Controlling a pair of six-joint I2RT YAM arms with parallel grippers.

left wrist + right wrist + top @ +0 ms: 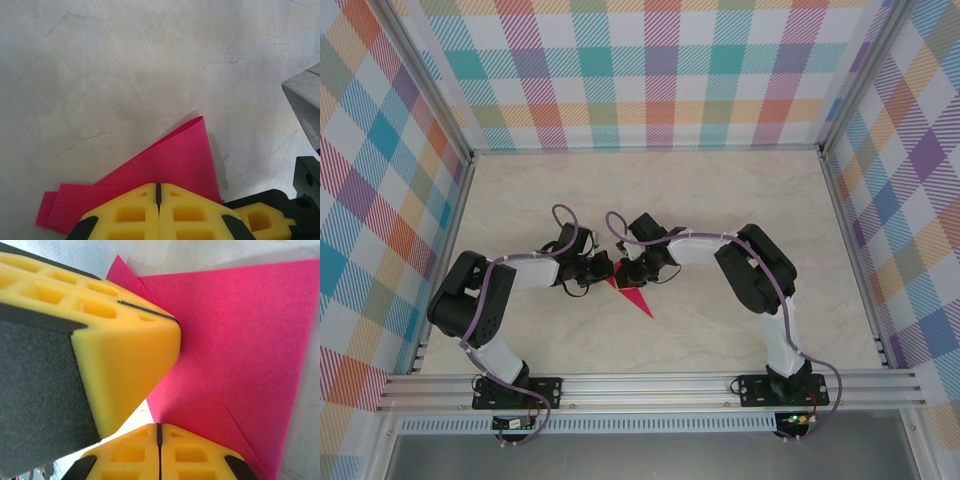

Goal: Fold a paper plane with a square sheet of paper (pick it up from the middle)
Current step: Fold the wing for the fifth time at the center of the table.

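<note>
Yellow-fingered and closed tight, the right gripper (158,427) sits at the near edge of the pink paper (235,335). Its jaws are pressed together and a folded edge of the paper runs into their tips, so it seems to pinch the paper there. Just to the left of that spot, the left gripper (158,187) is closed as well. A curled flap of the paper rises from behind its tips, which I read as a grip on that layer. The step in hand looks like laying one flap over an already triangular shape. To do it well, one gripper should anchor the paper while the other carries the flap low across, lining its edge up with the centre crease before pressing it flat. Pulling the two grips apart would risk a tear or a slip in paper this thin. Both grippers meet at the paper's wider end, touching it, and its sharp point lies free on the bench (125,60), aimed away from them toward the arm bases. Beyond the paper the pale marbled bench runs on to the checked walls (640,70).
</note>
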